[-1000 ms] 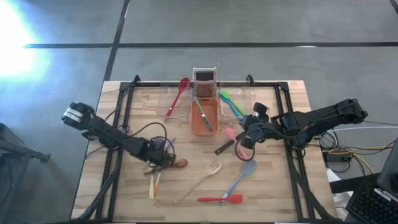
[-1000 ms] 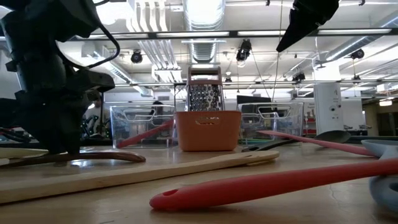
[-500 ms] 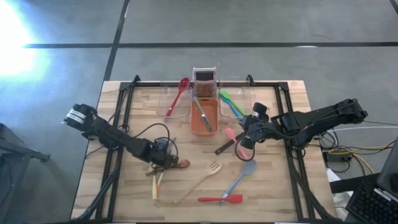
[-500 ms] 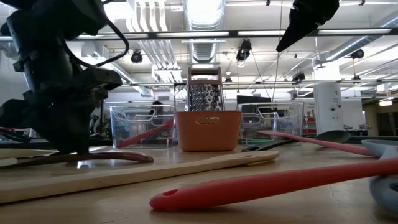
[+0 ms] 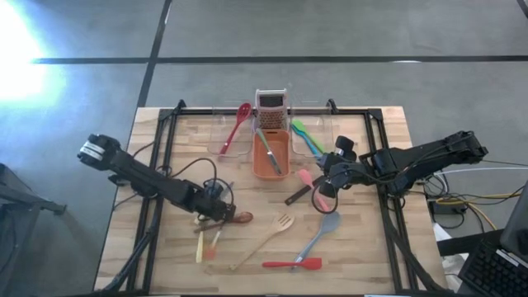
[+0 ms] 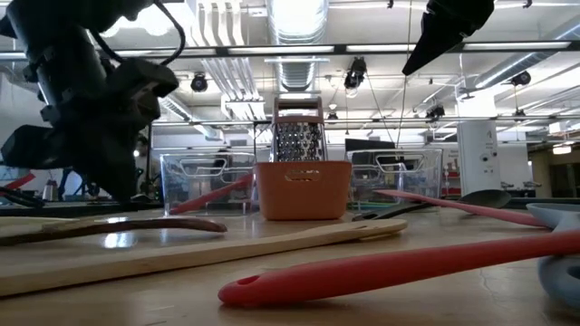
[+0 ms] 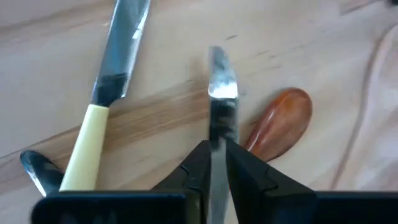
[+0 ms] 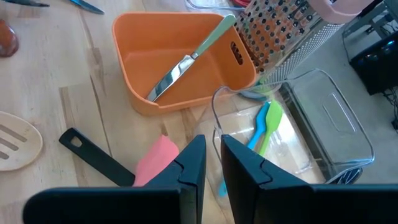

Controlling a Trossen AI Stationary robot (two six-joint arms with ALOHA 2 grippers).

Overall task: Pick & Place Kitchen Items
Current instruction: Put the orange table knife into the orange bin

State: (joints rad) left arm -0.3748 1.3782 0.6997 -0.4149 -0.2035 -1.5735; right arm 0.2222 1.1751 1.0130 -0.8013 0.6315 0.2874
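Left wrist view: the left end effector (image 7: 217, 163) pinches a thin steel knife blade (image 7: 222, 93) edge-on; it may slip or twist. The right end effector (image 8: 210, 163) hangs nearly closed, empty.

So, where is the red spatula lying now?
In the high view, the red spatula lies near the table's front edge, just in front of the wooden slotted spatula and the grey-blue spoon.

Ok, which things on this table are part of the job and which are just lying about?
Job: knife in left claw, yellow-handled knife, wooden spoon, wooden spatula, red spatula, grey-blue spoon, pink spatula.
Lying about: orange tub, clear tubs, grater.
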